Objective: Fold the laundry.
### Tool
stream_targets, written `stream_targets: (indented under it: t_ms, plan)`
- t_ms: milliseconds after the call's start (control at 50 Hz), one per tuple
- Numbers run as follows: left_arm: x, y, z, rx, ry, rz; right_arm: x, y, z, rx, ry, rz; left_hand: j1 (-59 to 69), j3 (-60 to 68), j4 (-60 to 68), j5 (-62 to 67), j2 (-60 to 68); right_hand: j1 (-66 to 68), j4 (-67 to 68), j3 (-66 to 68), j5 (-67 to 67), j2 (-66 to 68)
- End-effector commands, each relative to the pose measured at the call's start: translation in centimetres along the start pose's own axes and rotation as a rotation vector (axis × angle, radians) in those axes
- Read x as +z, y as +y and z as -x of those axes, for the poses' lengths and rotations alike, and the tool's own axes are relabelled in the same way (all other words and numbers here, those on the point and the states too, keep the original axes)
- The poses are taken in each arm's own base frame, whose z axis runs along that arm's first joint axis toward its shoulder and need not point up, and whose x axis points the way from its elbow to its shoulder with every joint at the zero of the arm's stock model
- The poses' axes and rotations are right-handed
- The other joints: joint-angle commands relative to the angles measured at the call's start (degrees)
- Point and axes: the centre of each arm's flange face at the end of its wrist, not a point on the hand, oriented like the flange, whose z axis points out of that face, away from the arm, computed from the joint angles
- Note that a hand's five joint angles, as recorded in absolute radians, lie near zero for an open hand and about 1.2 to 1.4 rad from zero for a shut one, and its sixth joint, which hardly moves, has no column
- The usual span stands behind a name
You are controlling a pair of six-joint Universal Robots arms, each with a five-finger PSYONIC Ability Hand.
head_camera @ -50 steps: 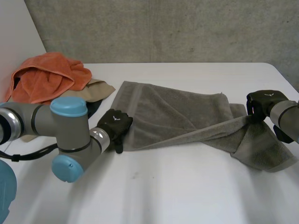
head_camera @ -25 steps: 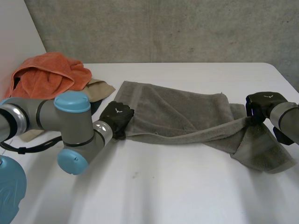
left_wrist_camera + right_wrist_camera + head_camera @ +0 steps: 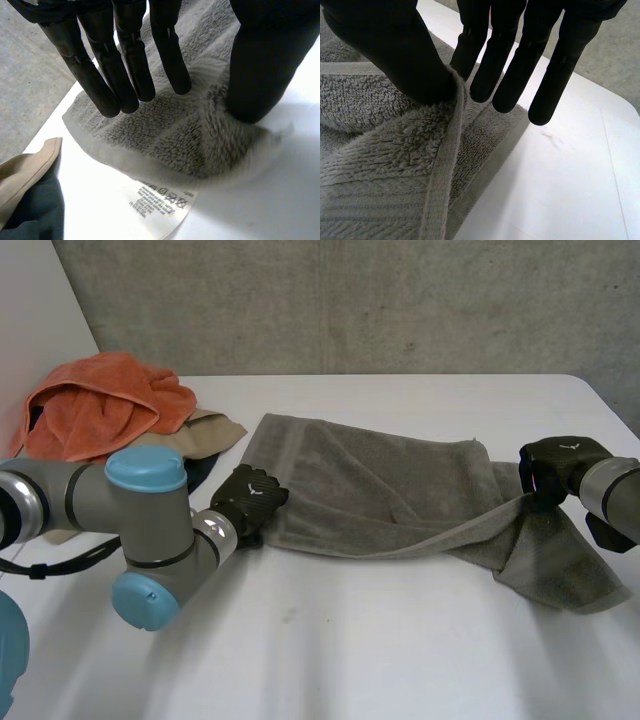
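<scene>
Your grey towel (image 3: pixel 380 490) lies stretched across the white table (image 3: pixel 400 650) between the two hands. The right hand (image 3: pixel 562 462) holds one end raised. In the right wrist view the hemmed edge of the towel (image 3: pixel 380 165) runs up between the thumb (image 3: pixel 385 45) and the nearest finger and is nipped there. The other fingers are straight and side by side, reaching past it over bare table. From that hand one edge runs in a slack curve toward the left hand (image 3: pixel 250 502), and the rest of that end lies in a loose fold on the table beside the right hand.

The left hand sits on the opposite end, at the corner. In the left wrist view its fingers (image 3: pixel 130 60) hang straight and close together over the towel (image 3: pixel 165 135), spread well away from the thumb (image 3: pixel 260 65), which presses the pile down. A white care label (image 3: pixel 160 202) pokes out at the corner, just past the fingertips. Beside that hand you have a beige cloth (image 3: pixel 215 430) lying on a dark one (image 3: pixel 35 215), and beyond them a heap of orange cloth (image 3: pixel 100 405).
</scene>
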Motion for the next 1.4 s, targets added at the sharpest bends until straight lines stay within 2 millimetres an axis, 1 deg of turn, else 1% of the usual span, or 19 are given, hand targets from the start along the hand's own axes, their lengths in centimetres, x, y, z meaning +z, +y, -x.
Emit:
stream_targets:
  t_ms: [20,60,180,320,440,540,620,720,740,780,800,820,900,960,1060,1140,1200,1300,1400]
  plan:
    - [1.1,0.5,0.3,-0.008,-0.031,-0.015,0.1,0.2,0.2,-0.001,-0.005,0.008,18.0,17.6,17.8,18.1,17.7,15.2,11.6,12.0,13.4,12.6]
    - [1.3,0.5,0.5,-0.017,-0.035,-0.017,0.1,0.2,0.1,0.0,-0.001,0.005,35.4,35.0,35.2,35.5,35.1,15.2,11.6,12.0,13.4,12.6]
    - [0.0,-0.4,0.9,-0.037,-0.021,0.006,-0.3,-0.2,-0.2,0.003,0.004,-0.003,35.5,35.2,35.3,35.7,35.2,15.2,11.6,12.0,13.4,12.6]
    - [-5.9,-2.3,1.3,-0.004,0.033,0.087,-2.5,-0.4,1.3,-0.104,-0.105,0.053,35.5,35.2,35.3,35.7,35.2,15.2,11.6,12.0,13.4,12.6]
    - [-10.0,0.3,0.8,0.09,0.156,0.297,-5.4,3.1,3.4,-0.424,-0.348,0.282,35.5,35.2,35.3,35.7,35.2,15.2,11.6,12.0,13.4,12.6]
    - [-9.7,1.1,1.9,0.108,0.17,0.35,-5.6,5.0,3.6,-0.616,-0.431,0.39,35.5,35.2,35.3,35.7,35.2,15.2,11.6,12.0,13.4,12.6]
    - [-6.8,0.1,3.4,0.11,0.091,0.276,-3.2,4.5,3.2,-0.64,-0.332,0.363,35.5,35.2,35.3,35.7,35.2,15.2,11.6,12.0,13.4,12.6]
    - [-2.8,-5.0,8.6,0.086,-0.153,0.035,-0.4,-1.1,1.6,-0.612,-0.085,0.124,35.5,35.2,35.3,35.7,35.2,15.2,11.6,12.0,13.4,12.6]
    - [-2.1,-7.8,11.1,0.063,-0.265,-0.095,0.2,-4.0,0.8,-0.587,0.014,0.007,35.5,35.2,35.3,35.7,35.2,15.2,11.6,12.0,13.4,12.6]
    - [-1.8,-10.8,13.6,0.019,-0.364,-0.241,0.3,-7.2,-0.2,-0.551,0.115,-0.124,35.5,35.2,35.3,35.7,35.2,15.2,11.6,12.0,13.4,12.6]
    - [-2.0,-12.3,15.0,-0.006,-0.415,-0.321,0.2,-8.7,-0.7,-0.53,0.163,-0.193,35.5,35.2,35.3,35.7,35.2,15.2,11.6,12.0,13.4,12.6]
    - [-2.8,-15.4,17.6,-0.052,-0.509,-0.489,-0.2,-11.6,-1.5,-0.478,0.247,-0.33,35.5,35.2,35.3,35.7,35.2,15.2,11.6,12.0,13.4,12.6]
    - [-5.4,-20.6,21.7,-0.162,-0.642,-0.823,-3.0,-17.6,-2.9,-0.372,0.392,-0.669,35.5,35.2,35.3,35.7,35.2,15.2,11.6,12.0,13.4,12.6]
    - [-6.3,-21.7,22.6,-0.182,-0.662,-0.892,-4.4,-19.6,-3.2,-0.355,0.438,-0.805,35.5,35.2,35.3,35.7,35.2,15.2,11.6,12.0,13.4,12.6]
    - [-5.5,-19.7,21.4,-0.18,-0.632,-0.76,-3.7,-17.4,-1.9,-0.398,0.352,-0.751,35.5,35.2,35.3,35.7,35.2,15.2,11.6,12.0,13.4,12.6]
    - [-4.1,-14.2,19.4,-0.202,-0.597,-0.551,-2.4,-13.9,-0.5,-0.417,0.244,-0.641,35.5,35.2,35.3,35.7,35.2,15.2,11.6,12.0,13.4,12.6]
    - [-3.7,-11.4,18.0,-0.219,-0.565,-0.464,-1.7,-11.8,0.4,-0.423,0.174,-0.585,35.5,35.2,35.3,35.7,35.2,15.2,11.6,12.0,13.4,12.6]
    - [-3.2,-5.2,13.2,-0.261,-0.45,-0.282,0.1,-5.0,2.9,-0.423,-0.007,-0.416,35.5,35.2,35.3,35.7,35.2,15.2,11.6,12.0,13.4,12.6]
    - [-3.1,-0.8,8.9,-0.274,-0.337,-0.172,1.9,1.1,4.5,-0.399,-0.103,-0.254,35.5,35.2,35.3,35.7,35.2,15.2,11.6,12.0,13.4,12.6]
